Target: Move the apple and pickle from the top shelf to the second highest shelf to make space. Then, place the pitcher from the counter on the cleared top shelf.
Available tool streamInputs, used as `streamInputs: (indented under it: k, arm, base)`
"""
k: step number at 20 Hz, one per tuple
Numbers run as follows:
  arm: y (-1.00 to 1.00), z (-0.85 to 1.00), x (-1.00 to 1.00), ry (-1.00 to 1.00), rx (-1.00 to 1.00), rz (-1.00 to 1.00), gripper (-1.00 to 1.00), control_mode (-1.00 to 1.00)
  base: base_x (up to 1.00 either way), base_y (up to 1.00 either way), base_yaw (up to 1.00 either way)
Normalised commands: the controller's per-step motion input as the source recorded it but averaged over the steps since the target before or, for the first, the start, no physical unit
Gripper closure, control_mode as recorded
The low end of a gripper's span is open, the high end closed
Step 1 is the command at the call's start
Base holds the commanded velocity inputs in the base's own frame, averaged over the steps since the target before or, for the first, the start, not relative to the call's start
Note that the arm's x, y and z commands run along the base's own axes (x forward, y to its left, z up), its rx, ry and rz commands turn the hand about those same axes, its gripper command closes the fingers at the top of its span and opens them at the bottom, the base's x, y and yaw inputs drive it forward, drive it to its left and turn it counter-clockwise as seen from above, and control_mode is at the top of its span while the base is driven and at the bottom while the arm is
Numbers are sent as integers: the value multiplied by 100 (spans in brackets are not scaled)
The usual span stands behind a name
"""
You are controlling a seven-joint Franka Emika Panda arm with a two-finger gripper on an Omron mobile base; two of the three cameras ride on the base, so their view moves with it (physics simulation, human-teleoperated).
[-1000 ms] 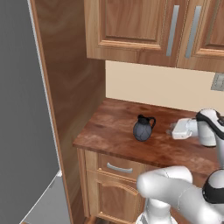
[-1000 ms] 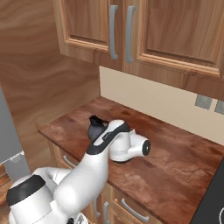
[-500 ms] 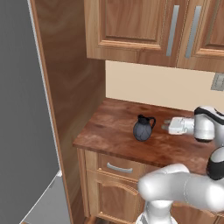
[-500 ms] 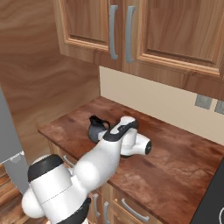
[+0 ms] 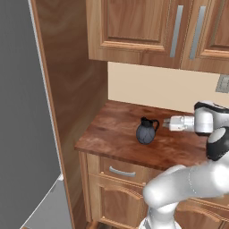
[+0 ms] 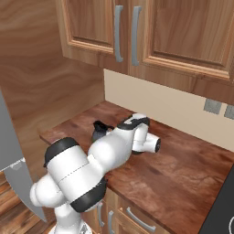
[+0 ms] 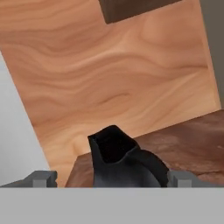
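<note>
Dark grey bulbous pitcher (image 5: 146, 131) w/ black rim and spout is standing upright on the glossy red-brown wooden counter (image 5: 112, 134), roughly mid-slab in the left base view, handle pointing toward 3 o'clock. White two-finger gripper (image 5: 166, 124) is reaching in horizontally from 3 o'clock, tips just beside the handle, not touching as far as this view is showing.

Right base view is giving less: the white arm is crossing in front, so the pitcher (image 6: 98, 132) is peeking out only at the arm's 9 o'clock, and the fingers themselves are hidden behind the wrist. It is showing more counter (image 6: 183, 173) stretching toward 3 o'clock, plus two grey wall outlets (image 6: 213, 106) at 2 o'clock.

Hand view is looking over the pitcher (image 7: 124, 162) at close range: its black open mouth is sitting at 6 o'clock, flanked by both fingertips (image 7: 41, 178) at 7 and 5 o'clock, spread wide apart, nothing clamped. Behind it, a tall light-brown wood side panel (image 7: 113, 78) is rising from the counter (image 7: 192, 140).

Light-brown upper cabinets w/ grey bar handles (image 5: 176, 31) are hanging at 12 o'clock; a lower drawer (image 5: 120, 171) is sitting under the counter edge.
</note>
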Motion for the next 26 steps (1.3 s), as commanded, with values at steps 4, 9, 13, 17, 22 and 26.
streamInputs:
  k: [4,9,13,17,22,26]
  arm:
    - [-2,0,22,0,0,4,-100,-100]
    - [-1,0,17,0,0,4,-100,-100]
    - [0,0,15,0,0,5,-100,-100]
    - [1,-3,8,0,-3,6,-100,-100]
    - [3,-10,2,-1,-4,6,-100,-100]
    - [9,-12,0,-1,-5,8,-100,-100]
  base:
    - [0,0,0]
    - [0,0,0]
    - [0,0,0]
    - [0,0,0]
    - [0,0,0]
    - [0,0,0]
